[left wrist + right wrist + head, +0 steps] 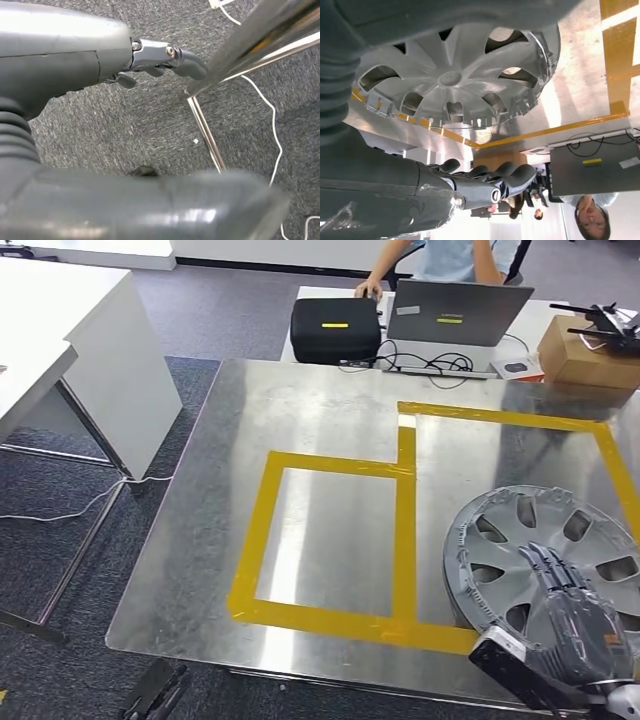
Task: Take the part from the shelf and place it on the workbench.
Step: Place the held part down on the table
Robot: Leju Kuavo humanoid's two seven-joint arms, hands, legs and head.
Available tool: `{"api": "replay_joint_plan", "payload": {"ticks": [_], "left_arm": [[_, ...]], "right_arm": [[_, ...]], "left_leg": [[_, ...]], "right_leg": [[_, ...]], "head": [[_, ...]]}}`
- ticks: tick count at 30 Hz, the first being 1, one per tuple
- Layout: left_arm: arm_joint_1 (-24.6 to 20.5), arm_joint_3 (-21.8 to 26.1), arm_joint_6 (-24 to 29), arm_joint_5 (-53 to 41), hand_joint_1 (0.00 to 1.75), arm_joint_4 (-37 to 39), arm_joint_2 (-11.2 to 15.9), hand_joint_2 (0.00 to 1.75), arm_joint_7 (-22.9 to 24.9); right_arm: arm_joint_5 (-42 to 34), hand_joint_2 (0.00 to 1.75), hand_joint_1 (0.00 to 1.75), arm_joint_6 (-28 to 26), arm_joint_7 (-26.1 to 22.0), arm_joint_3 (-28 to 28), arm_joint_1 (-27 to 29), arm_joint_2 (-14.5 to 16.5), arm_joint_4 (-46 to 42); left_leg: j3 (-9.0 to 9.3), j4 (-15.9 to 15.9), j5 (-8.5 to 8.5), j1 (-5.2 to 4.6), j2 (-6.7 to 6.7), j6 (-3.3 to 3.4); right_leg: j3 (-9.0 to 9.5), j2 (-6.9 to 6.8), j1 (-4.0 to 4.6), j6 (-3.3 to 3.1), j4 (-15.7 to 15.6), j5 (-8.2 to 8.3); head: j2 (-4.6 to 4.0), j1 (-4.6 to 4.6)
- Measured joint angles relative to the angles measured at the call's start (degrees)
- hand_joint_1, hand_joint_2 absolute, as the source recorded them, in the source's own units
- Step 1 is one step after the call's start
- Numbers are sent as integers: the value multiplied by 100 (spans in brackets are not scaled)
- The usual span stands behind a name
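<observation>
The part is a silver wheel cover [528,540] lying face down on the metal workbench [317,420], at its near right, inside the right-hand yellow tape box [513,420]. My right hand [566,615] hovers over the cover's near rim, which it hides. In the right wrist view its fingers [497,180] are stretched straight and apart from the wheel cover [452,80], with bare bench between them. My left hand [151,57] hangs low beside a chrome bench leg [205,132], fingers loosely extended, holding nothing.
A smaller yellow tape square [332,540] marks the bench's middle. Behind the bench a person [445,260] sits at a table with a black case [336,328], a laptop [456,312] and a cardboard box [585,355]. A white table [68,350] stands left; a white cable [271,130] crosses the carpet.
</observation>
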Motion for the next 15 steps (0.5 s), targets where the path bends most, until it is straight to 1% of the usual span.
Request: {"api": "replay_joint_plan", "payload": {"ticks": [1, 2, 3, 4, 5, 6, 7, 8, 9, 10, 11, 12, 13, 14, 15], "left_arm": [[-2, 5, 11, 0, 0, 0, 3, 0, 1], [-7, 9, 22, 0, 0, -1, 7, 0, 1], [-19, 13, 32, -1, 0, -2, 9, 0, 1], [-32, 14, 37, -1, 0, -3, 8, 0, 1], [-42, 14, 34, -2, 0, -4, 7, 0, 1], [-49, 13, 27, -5, 0, -4, -2, 0, 2], [-55, 13, 19, -9, 0, -5, -10, 0, 3], [-64, 12, 12, -13, 0, -5, -21, 0, 4], [-76, 12, 8, -16, 0, -6, -34, 0, 6], [-89, 12, 10, -17, 0, -7, -47, 0, 7], [-97, 12, 13, -17, 0, -7, -58, 0, 12], [-98, 12, 20, -13, 0, -7, -71, 0, 21], [-96, 12, 31, -4, 0, -7, -80, 0, 34], [-93, 13, 45, 5, 0, -11, -85, 0, 49], [-92, 15, 62, 15, 0, -23, -90, 0, 62]], "right_arm": [[56, 0, 0, -32, -43, 5, 6, 15, -44], [120, 0, 0, -64, -88, 15, 19, 32, -104], [186, 0, 0, -87, -132, 37, 24, 49, -175], [251, 0, 0, -107, -171, 73, 26, 65, -253], [325, 0, 0, -145, -211, 123, 16, 79, -336], [414, 0, 0, -211, -252, 196, -8, 92, -420], [509, 0, 0, -309, -292, 281, -22, 112, -505], [602, 0, 0, -428, -330, 377, -31, 135, -587], [686, 0, 0, -549, -362, 478, -38, 162, -662], [762, 0, 0, -669, -385, 579, -37, 195, -732], [830, 0, 0, -785, -400, 674, -36, 226, -794], [896, 0, 0, -907, -410, 765, -35, 260, -853], [959, 0, 0, -1034, -416, 849, -32, 293, -909], [1017, 0, 0, -1161, -418, 926, -27, 323, -957], [1074, 0, 0, -1290, -416, 1001, -20, 352, -1004]], "left_leg": [[-15, 26, -18, 6, -35, -44], [-29, 52, -26, 8, -81, -89], [-50, 69, -22, 5, -128, -135], [-74, 77, -9, 1, -171, -177], [-96, 87, 5, 5, -217, -212], [-134, 123, -29, 7, -189, -246], [-199, 237, -136, 9, -105, -278], [-301, 462, -319, 12, 18, -307], [-446, 806, -563, 15, 158, -335], [-608, 1211, -801, 22, 238, -359], [-730, 1553, -964, 29, 275, -376], [-768, 1739, -1018, 33, 289, -384], [-694, 1705, -958, 35, 298, -382], [-500, 1439, -812, 34, 331, -372], [-217, 1029, -650, 28, 440, -356]], "right_leg": [[194, 76, -7, -11, -336, 140], [320, 148, -17, -27, -547, 197], [370, 204, -20, -65, -615, 189], [366, 188, -14, -120, -592, 199], [348, 136, -24, -165, -605, 192], [327, 74, -25, -223, -609, 197], [304, 9, -25, -274, -618, 216], [276, -58, -23, -319, -628, 238], [244, -124, -9, -353, -629, 258], [208, -196, 5, -373, -629, 279], [171, -270, 18, -382, -628, 302], [135, -344, 30, -386, -626, 326], [102, -415, 40, -384, -625, 352], [76, -482, 48, -375, -624, 376], [61, -547, 59, -361, -622, 398]], "head": [[0, -2], [0, -3], [0, -7], [0, -9], [0, -9], [0, -13], [0, -20], [0, -29], [0, -39], [0, -45], [0, -45], [0, -46], [0, -46], [0, -46], [0, -47]]}}
